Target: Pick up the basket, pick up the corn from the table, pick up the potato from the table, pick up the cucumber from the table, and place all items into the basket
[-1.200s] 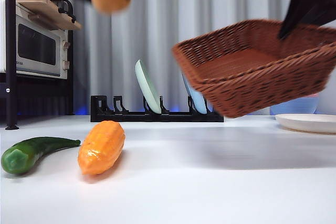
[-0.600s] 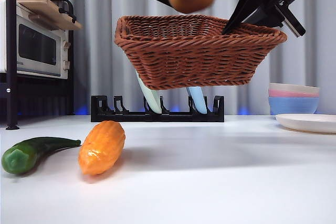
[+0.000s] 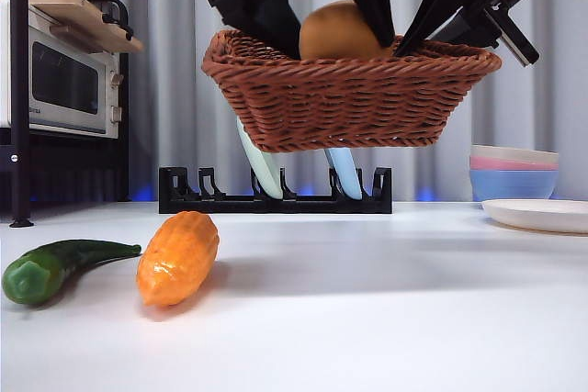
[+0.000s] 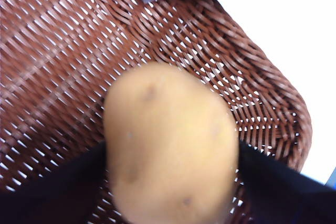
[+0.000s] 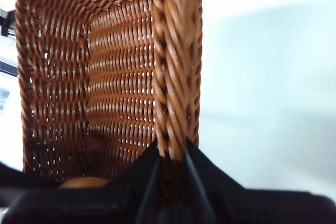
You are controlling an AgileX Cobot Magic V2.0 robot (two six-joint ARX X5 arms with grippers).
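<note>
The basket (image 3: pixel 349 98) hangs in the air above the bench (image 3: pixel 367 300), its rim pinched by the right gripper (image 5: pixel 170 153); the left gripper (image 4: pixel 170 166) is letting go of the potato (image 3: pixel 340 32) between its fingers directly over the basket floor; corn (image 3: pixel 177 257) and cucumber (image 3: pixel 55 265) lie on the bench, below on the left gripper's side.

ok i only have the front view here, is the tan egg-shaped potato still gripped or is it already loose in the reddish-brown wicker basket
Observer: Just being let go. In the left wrist view the left gripper has both black jaws opening around the tan egg-shaped potato, above the woven floor.
Operator: who holds the basket
Observer: The right gripper, jaws pinching the braided rim of the reddish-brown wicker basket with one jaw inside and one outside.
Operator: anything already in it
Observer: No corn or cucumber shows on the floor visible in the wrist views.
</note>
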